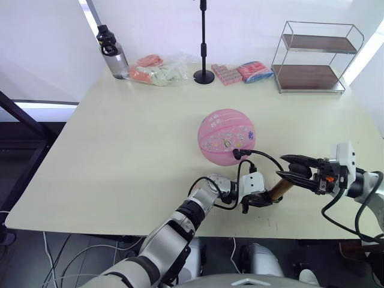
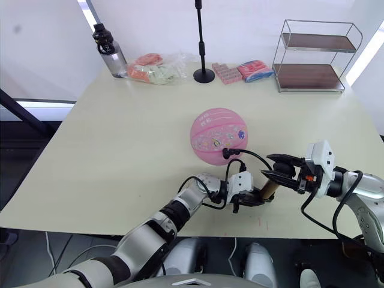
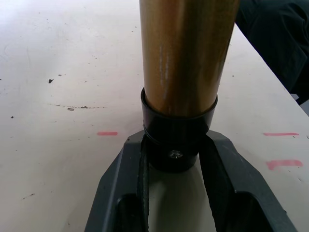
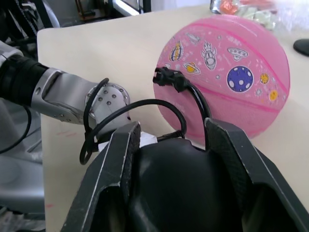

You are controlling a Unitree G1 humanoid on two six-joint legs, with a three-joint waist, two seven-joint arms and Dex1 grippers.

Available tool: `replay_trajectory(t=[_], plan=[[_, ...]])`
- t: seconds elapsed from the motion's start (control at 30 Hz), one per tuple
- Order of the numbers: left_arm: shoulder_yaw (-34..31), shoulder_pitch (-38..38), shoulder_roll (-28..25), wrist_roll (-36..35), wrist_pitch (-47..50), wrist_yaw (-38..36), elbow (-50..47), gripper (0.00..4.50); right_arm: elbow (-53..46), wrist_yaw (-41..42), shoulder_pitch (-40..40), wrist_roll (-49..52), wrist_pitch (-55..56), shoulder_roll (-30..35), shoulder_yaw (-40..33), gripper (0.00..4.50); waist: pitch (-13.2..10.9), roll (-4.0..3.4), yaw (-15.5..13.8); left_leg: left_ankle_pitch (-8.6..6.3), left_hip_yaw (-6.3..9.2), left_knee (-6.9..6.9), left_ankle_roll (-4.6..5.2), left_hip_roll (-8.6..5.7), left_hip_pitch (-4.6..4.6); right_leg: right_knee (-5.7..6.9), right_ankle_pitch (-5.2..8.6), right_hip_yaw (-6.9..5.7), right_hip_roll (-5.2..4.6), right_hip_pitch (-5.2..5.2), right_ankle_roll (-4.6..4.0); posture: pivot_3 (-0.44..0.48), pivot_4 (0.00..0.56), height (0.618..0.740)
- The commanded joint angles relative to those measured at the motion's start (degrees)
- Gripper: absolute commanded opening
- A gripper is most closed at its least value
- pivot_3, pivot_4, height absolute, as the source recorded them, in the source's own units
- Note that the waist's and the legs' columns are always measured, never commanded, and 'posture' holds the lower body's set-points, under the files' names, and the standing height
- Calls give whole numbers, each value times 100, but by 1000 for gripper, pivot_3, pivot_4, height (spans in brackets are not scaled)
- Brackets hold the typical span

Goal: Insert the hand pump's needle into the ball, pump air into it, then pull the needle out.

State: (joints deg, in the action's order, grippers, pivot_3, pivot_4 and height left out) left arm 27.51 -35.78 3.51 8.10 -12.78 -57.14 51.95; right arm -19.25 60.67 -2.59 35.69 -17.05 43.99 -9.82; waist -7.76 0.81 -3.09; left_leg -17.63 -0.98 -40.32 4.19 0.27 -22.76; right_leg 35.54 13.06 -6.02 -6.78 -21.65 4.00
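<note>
Ball: the pink ball is sitting on the table, toward the middle of its near half.
Needle: the needle's black fitting is pressing against the ball's near side; I judge the pin is already inside, though it is hidden.
Hose: the thin black hose is looping from that fitting down to the pump.
Hand pump: the hand pump is held at a slant between my grippers, close to the table's near edge, just in front of the ball.
Left pincer: my left gripper is clamping the black end cap of the bronze barrel.
Right pincer: my right gripper is closing around the pump's black handle.
Step in hand: I judge I am pumping; I should be keeping the barrel pinned still and stroking straight along it, so the hose is not tugging the needle sideways.
</note>
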Motion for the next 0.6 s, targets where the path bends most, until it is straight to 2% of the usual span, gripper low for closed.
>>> replay_trajectory(t=[0.03,0.2,0.27,0.43,0.6], plan=[[207,151,-6,265,199,-98,366,1072,-161,-84,-58,329,-502,74,-132,1633,-1,-1,-1,0,0,0,0,0,0,0,0,0,-1,0,0,0,150,740],[212,147,10,298,166,-76,441,1072,-535,-208,604,1250,-1301,673,-950,1633,-18,-33,-37,0,-1,0,1,-10,-9,-1,-1,-4,-23,-4,0,0,150,740],[215,153,14,311,149,-66,458,1072,-566,-231,833,1592,-1593,902,-1249,1633,-44,-76,-48,0,-5,-2,1,-10,-14,-1,-1,-4,-25,-5,1,0,150,740],[173,152,31,309,125,13,533,1072,-414,-173,1375,2406,-2461,1693,-1938,1633,-47,-74,-74,-2,0,0,4,-15,-24,-12,-2,-15,-33,-7,1,0,150,740],[177,150,61,313,110,33,558,1072,-72,-330,2202,2994,-2940,2141,-2203,1633,-47,-75,-65,-7,-7,-1,13,-15,-25,-17,-3,-9,-38,-7,2,0,150,740]])
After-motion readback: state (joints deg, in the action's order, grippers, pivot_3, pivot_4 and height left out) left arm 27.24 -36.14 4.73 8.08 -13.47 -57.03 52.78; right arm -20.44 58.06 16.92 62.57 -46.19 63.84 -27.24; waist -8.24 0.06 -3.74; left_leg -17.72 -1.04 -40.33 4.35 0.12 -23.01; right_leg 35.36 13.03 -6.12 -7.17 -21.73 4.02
